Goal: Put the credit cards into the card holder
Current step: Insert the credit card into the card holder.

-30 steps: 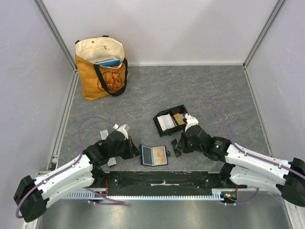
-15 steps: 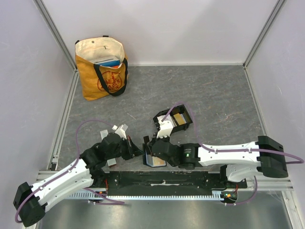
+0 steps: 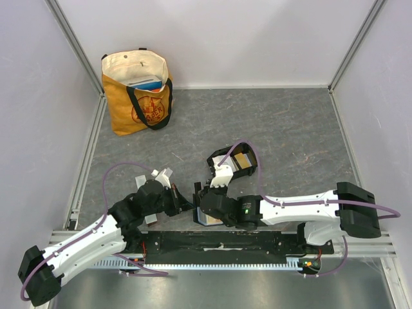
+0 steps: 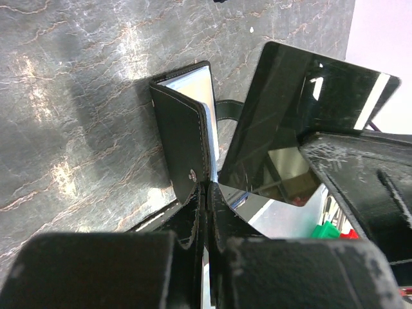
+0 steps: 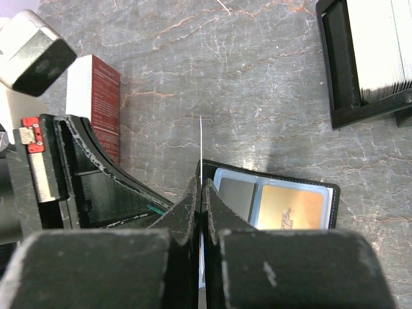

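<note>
At the far left of the grey marbled tabletop, an ochre canvas tote bag with black handles is seen standing upright against the wall, well apart from everything else.

Nearer the arms, the left claw is clenched on the left edge of a flat black folding leather wallet. In the left wrist view, the wallet is held partly open like a book, with one flap raised and a pale sliver pressed between the fingertips.

Inside the wallet, a pale grey card and an orange-gold card are shown side by side in their pockets.

The right claw is placed just beside the left one, over the wallet's left edge. Its fingers are clamped on a thin glossy card with rounded corners. This card is seen only edge-on as a fine white line in the right wrist view, and as a dark reflecting plate in the left wrist view, so its colour cannot be told. It is held upright above the wallet and apart from the box.

To the right and farther back, the small black plastic box with low walls rests on the tabletop. A stack of white cards is seen in one compartment.
</note>
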